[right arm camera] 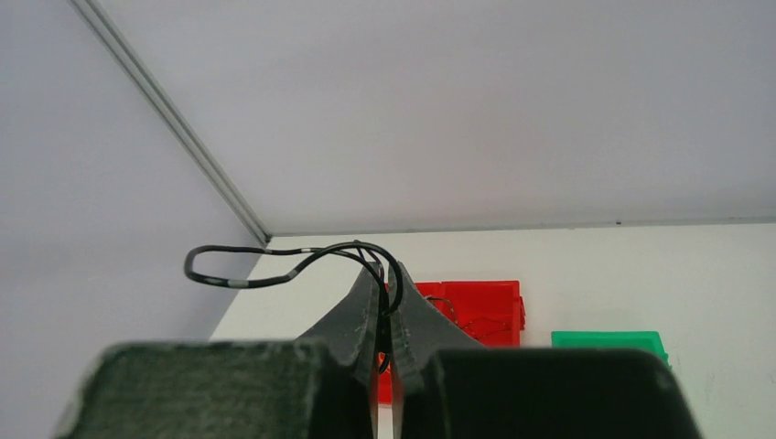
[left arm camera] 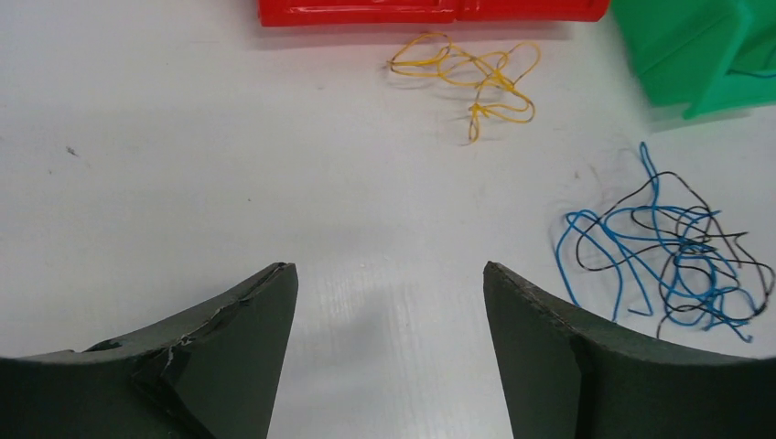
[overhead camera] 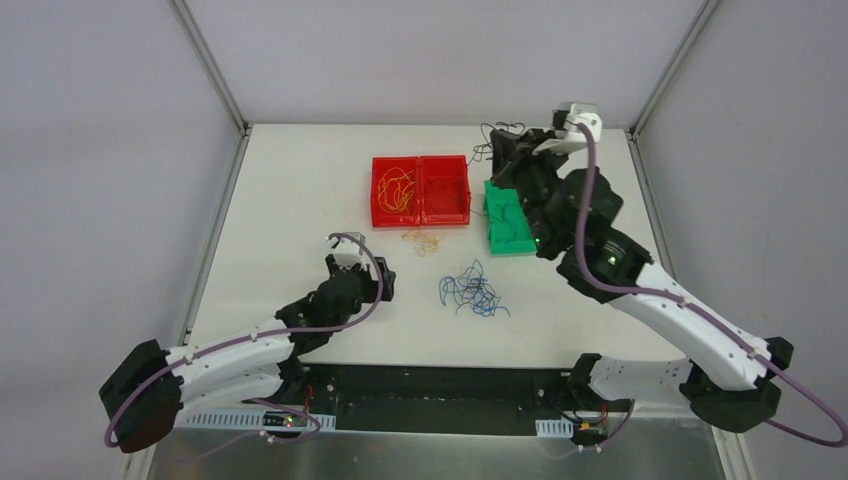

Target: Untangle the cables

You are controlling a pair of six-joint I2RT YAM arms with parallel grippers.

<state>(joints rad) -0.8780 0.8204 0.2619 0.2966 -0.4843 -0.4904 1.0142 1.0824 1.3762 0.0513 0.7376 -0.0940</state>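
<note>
A tangle of blue and dark cables point(overhead camera: 472, 292) lies mid-table, also in the left wrist view point(left arm camera: 668, 251). A small yellow-orange tangle point(overhead camera: 423, 240) lies in front of the red bin, also in the left wrist view point(left arm camera: 476, 78). More yellow-orange wire point(overhead camera: 396, 190) sits in the red bin's left half. My left gripper point(overhead camera: 362, 268) is open and empty just above the table point(left arm camera: 389, 274), left of the blue tangle. My right gripper point(overhead camera: 503, 148) is raised at the back, just right of the middle, and shut point(right arm camera: 384, 279) on a dark cable point(right arm camera: 265, 265) that loops out to the left.
A red two-part bin point(overhead camera: 421, 190) stands at the back middle, with dark wire in its right half. A green bin point(overhead camera: 505, 218) stands right of it, partly under my right arm. The enclosure walls and metal frame posts close in the table.
</note>
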